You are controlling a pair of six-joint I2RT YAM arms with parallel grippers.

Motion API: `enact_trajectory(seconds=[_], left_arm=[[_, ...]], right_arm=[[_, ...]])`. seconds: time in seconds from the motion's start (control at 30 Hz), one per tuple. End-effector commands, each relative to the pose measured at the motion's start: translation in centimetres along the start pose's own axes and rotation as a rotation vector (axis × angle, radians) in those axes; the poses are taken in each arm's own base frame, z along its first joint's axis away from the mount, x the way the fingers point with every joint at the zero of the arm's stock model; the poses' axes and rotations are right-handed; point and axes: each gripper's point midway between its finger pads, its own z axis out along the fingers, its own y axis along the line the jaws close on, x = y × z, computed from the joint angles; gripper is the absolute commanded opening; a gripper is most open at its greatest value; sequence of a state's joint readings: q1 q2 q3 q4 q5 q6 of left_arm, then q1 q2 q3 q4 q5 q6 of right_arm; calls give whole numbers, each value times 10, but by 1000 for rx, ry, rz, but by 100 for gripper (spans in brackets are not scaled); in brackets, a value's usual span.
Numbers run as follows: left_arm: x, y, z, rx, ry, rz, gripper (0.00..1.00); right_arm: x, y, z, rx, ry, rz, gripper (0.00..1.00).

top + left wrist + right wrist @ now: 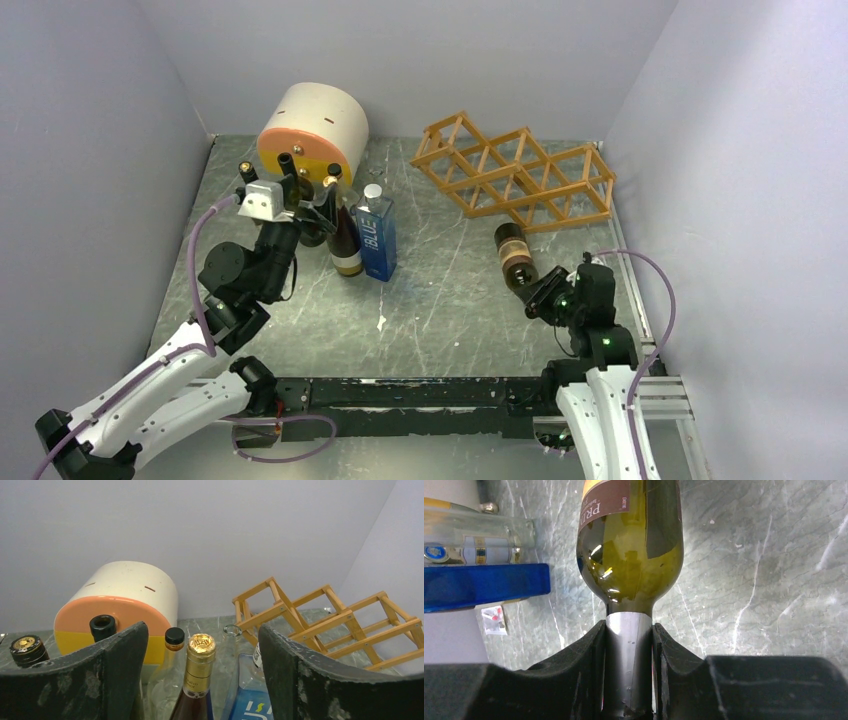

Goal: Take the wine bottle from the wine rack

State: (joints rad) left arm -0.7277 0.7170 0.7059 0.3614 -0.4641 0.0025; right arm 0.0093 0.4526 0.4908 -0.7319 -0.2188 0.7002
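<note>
The wine bottle (515,256) is dark green glass with a brown label. It lies tilted in front of the wine rack (515,176), outside its cells, with its base pointing toward the rack. My right gripper (545,290) is shut on its foil-covered neck. In the right wrist view the bottle (631,555) stretches away over the marbled table, and the gripper (629,637) presses the neck from both sides. The orange-tan lattice rack (325,625) shows no bottle in its cells. My left gripper (308,196) stands open at the back left, above a cluster of upright bottles (200,665).
A cream and orange cylinder (312,130) lies at the back left. Beside it stand a brown gold-capped bottle (346,245), a blue boxy bottle (377,240) and several other bottles. Grey walls close in the table on the left, back and right.
</note>
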Motion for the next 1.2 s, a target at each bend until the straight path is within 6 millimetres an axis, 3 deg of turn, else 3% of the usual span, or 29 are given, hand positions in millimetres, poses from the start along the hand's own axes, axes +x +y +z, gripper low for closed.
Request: enact_trajectory(seconds=[0.0,0.1,0.13,0.2,0.23,0.37,0.7,0.9,1.17], left_arm=[[-21,-15,3,81,-49,-21,89],[-23,-41,0,230,-57,-20,95],[-24,-52,-1,287,-62,-20,94],[-24,-72,-5,398,-69,-23,80],[-23,-81,-6,444,-60,-32,77],[-12,-115,-13,629,-30,-65,81],[15,-197,-66,978,-8,-11,84],[59,-242,-104,1174,80,125,92],[151,-278,-139,1319,321,384,99]], right_arm=[[-9,21,-13,-82,-15,-65,0],[-3,27,-14,-112,46,-113,0],[-1,30,-14,-124,72,-134,0],[5,36,-17,-159,124,-175,0],[7,38,-18,-176,143,-209,0],[15,57,-25,-294,203,-237,0],[24,77,-52,-402,278,-296,0],[34,80,-61,-442,320,-302,0],[41,83,-65,-470,347,-319,0]])
